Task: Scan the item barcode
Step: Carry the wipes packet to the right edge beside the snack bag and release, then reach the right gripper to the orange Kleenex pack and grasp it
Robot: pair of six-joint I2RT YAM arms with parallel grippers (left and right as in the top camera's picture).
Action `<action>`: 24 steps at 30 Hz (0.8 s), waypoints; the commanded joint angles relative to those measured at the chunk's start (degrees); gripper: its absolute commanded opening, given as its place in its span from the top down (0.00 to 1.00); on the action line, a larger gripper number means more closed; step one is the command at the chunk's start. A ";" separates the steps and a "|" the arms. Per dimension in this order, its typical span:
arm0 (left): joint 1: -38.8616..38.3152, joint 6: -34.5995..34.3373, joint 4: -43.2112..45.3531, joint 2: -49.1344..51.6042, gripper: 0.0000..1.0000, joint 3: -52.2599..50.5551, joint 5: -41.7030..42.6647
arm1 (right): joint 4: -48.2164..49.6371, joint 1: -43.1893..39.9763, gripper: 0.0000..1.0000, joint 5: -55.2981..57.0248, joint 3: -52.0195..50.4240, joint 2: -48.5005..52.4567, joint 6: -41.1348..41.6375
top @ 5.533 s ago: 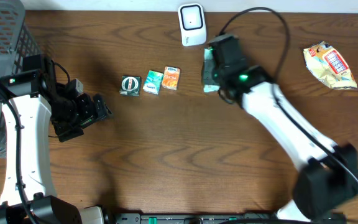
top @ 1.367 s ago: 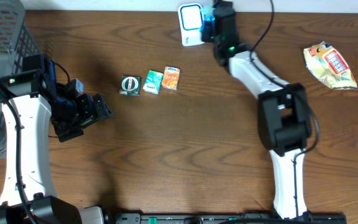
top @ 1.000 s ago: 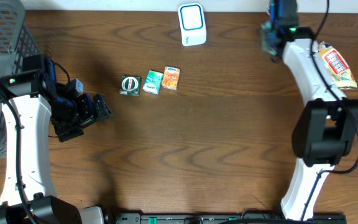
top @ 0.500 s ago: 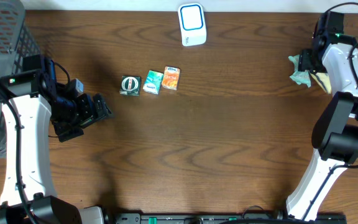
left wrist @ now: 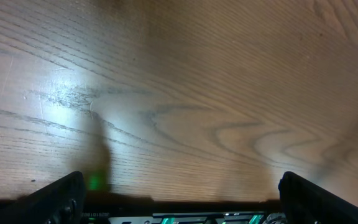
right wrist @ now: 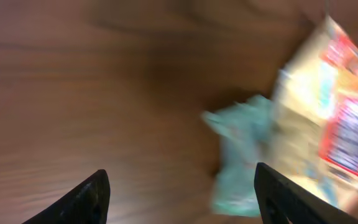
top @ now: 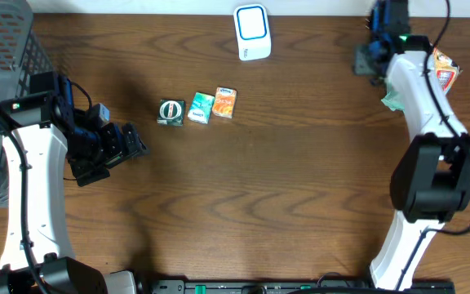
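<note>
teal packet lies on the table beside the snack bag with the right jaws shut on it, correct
No. The teal packet lies on the table beside the snack bag, but the right gripper has its jaws open, off it, per the right wrist view.

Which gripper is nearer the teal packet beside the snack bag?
Right. The right gripper is close beside the teal packet; the left gripper is at the far opposite side.

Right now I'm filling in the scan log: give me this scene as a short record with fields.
scanner: white rounded barcode scanner, far edge of brown wooden table
centre row: dark square packet, small green packet, orange packet
right side: crumpled pale green packet beside yellow snack bag
left gripper: open, empty
right gripper: open, empty
</note>
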 commanded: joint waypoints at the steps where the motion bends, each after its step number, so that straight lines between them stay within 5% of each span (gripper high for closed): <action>1: -0.09 -0.31 -0.26 -0.02 0.02 0.11 -0.13 | 0.42 5.11 0.31 -18.88 0.68 -2.36 0.63; 6: -0.09 -0.31 -0.26 -0.02 0.02 0.11 -0.13 | 3.82 12.04 0.33 -32.79 0.66 -0.81 3.04; 12: -0.09 -0.31 -0.26 -0.02 0.02 0.11 -0.13 | 9.68 22.08 0.35 -27.15 0.66 3.69 14.43; 17: -0.09 -0.28 -0.26 -0.02 0.02 0.11 -0.13 | 10.43 28.17 0.52 -17.31 0.66 7.21 21.86; 24: -0.09 -0.28 -0.26 -0.02 0.02 0.11 -0.13 | 9.31 32.63 0.51 -10.27 0.66 10.36 25.14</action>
